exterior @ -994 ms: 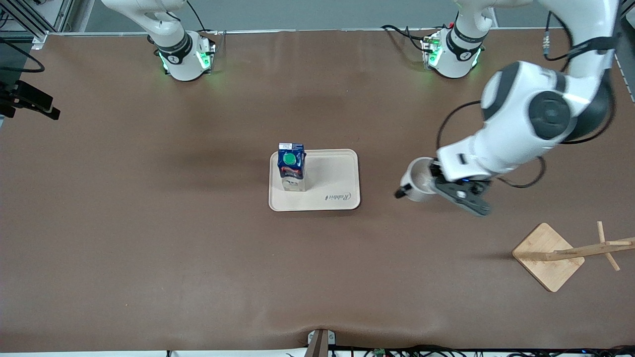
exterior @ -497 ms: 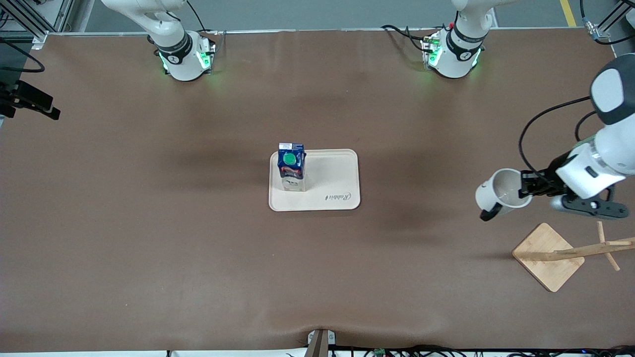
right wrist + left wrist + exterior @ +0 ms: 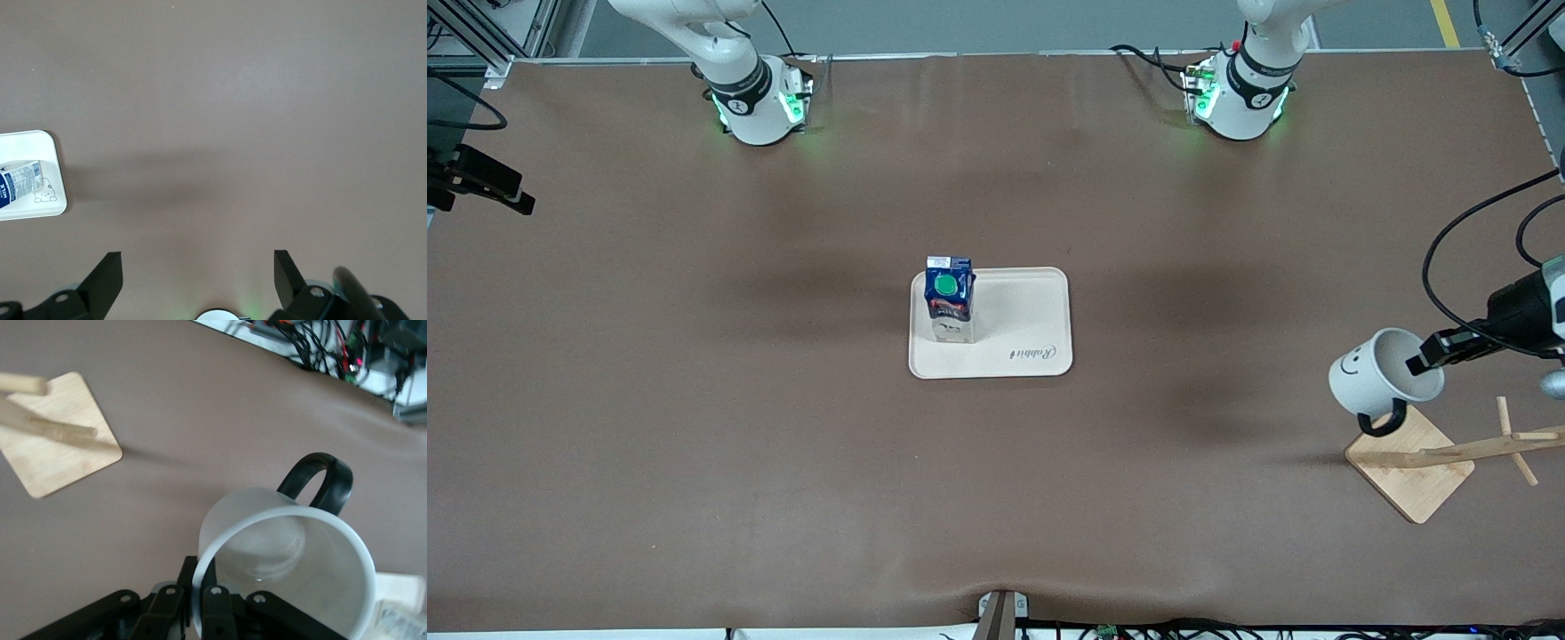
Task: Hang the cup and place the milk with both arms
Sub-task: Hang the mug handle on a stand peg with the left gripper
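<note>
The white cup (image 3: 1374, 373) hangs tilted in the air with its smiley face showing. Its black handle (image 3: 1383, 418) points down over a corner of the wooden rack's base (image 3: 1409, 462). My left gripper (image 3: 1427, 360) is shut on the cup's rim, one finger inside and one outside. In the left wrist view the cup (image 3: 287, 573) is pinched by the left gripper (image 3: 200, 587). The dark-blue milk (image 3: 949, 298) stands upright on the cream tray (image 3: 1032, 311) at mid-table. My right gripper (image 3: 198, 273) waits open above bare table, with the milk (image 3: 20, 183) off to one side.
The wooden rack (image 3: 1476, 449) with its slanted post and pegs stands near the left arm's end of the table, closer to the front camera than the cup. In the left wrist view the rack's base (image 3: 53, 440) lies apart from the cup. Brown mat surrounds the tray.
My left arm has swung the cup toward the left arm's end of the table, over the rack's base, and tilted it so the smiley faces the camera. The milk and right gripper stayed still.
</note>
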